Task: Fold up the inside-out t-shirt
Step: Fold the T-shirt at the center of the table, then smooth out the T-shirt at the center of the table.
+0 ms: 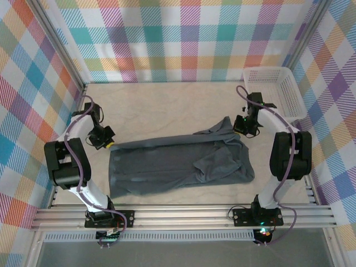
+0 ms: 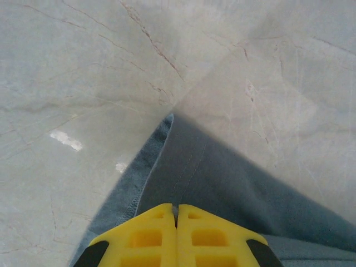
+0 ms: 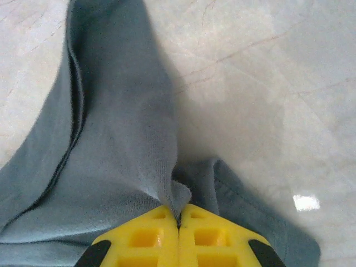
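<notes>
Nearest the arm bases, the inside-out t-shirt point(image 1: 167, 169) is seen spread across the middle of the pale, faintly veined surface point(image 1: 167, 105), its near hem laid fairly flat while a rumpled lump of cloth point(image 1: 208, 164) is heaped toward its right half. The cloth is a soft, matte slate blue-grey knit with stitched hems, limp enough to be creased wherever it is drawn. At its far left corner the left hand point(image 2: 177, 208) is shut, its yellow fingers pressed together on a stitched edge. At the far right the right hand point(image 3: 179, 217) is likewise closed, with a small tuck of fabric pinched at the very tips. Both holds are judged shallow, so the cloth could be lost under a pull, and the fold could be skewed or the lump trapped inside by uneven lifting. Beyond, a white mesh basket point(image 1: 293, 94) is set in the far right corner, apart from the shirt
</notes>
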You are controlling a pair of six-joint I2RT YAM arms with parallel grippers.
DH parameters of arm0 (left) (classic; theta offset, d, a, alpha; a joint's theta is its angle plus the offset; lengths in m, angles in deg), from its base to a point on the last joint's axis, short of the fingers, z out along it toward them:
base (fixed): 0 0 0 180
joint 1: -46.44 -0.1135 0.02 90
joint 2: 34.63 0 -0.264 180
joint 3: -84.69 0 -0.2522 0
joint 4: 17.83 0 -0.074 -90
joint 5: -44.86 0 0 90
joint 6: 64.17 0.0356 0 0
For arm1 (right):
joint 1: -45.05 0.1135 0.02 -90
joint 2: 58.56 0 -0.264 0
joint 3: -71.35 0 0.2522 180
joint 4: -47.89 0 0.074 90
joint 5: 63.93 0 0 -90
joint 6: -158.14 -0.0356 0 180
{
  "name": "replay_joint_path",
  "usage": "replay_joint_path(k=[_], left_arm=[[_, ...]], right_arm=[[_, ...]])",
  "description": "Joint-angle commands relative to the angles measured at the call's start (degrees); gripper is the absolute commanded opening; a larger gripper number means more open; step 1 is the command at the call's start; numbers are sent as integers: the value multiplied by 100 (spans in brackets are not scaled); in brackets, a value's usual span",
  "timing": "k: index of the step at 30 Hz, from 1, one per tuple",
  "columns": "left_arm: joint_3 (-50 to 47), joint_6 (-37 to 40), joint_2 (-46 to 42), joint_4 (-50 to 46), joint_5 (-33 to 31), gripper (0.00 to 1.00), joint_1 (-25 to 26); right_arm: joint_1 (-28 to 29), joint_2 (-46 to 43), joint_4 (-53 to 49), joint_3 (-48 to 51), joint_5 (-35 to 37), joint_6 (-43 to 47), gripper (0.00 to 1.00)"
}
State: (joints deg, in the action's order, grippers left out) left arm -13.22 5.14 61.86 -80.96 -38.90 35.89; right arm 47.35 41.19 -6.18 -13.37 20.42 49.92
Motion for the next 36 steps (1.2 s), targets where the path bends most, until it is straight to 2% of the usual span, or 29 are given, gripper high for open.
replay_joint_path(k=[1, 3, 4, 6, 8, 11, 15, 20, 26, 28, 29, 30, 32, 36], left_arm=[[-444, -251, -118, 97, -329, 1, -101], [-697, -303, -71, 299, -229, 10, -96], [-753, -300, -52, 353, -148, 16, -97], [-733, -270, -95, 384, -33, 30, -97], [-624, -223, -288, 330, 39, 37, -95], [-419, -250, -674, 40, -110, 41, -89], [-212, -383, -1324, -196, -114, 42, 63], [-44, -620, -1906, -320, 10, 44, 538], [-305, -852, -2459, -289, -358, 46, 1058], [-422, -884, -2469, -267, -365, 46, 1090], [-464, -893, -2461, -271, -384, 46, 1099], [-490, -906, -2451, -261, -395, 46, 1106], [-514, -918, -2415, -274, -450, 46, 1117], [-455, -891, -2375, -277, -502, 47, 1129]], right_arm=[[-54, 2, 84, 652, 84, -271, 5], [-52, 93, 142, 856, 44, -295, 12], [-49, 133, 105, 845, -12, -290, 19], [-46, 131, -101, 631, -93, -209, 32], [-54, -13, -382, 273, -8, -126, 39], [-49, -245, -590, -274, 0, -120, 45], [64, -95, -525, -910, -227, -310, 46], [232, 970, -697, -1714, -184, -845, 46], [314, 2130, -914, -2665, -210, -1202, 47], [370, 2427, -1023, -2889, -252, -1198, 45], [386, 2540, -1083, -2998, -290, -1186, 38], [393, 2586, -1097, -3047, -329, -1168, 31], [393, 2603, -1190, -3172, -417, -1139, 2], [402, 1874, -1288, -2987, -203, -1030, 0]])
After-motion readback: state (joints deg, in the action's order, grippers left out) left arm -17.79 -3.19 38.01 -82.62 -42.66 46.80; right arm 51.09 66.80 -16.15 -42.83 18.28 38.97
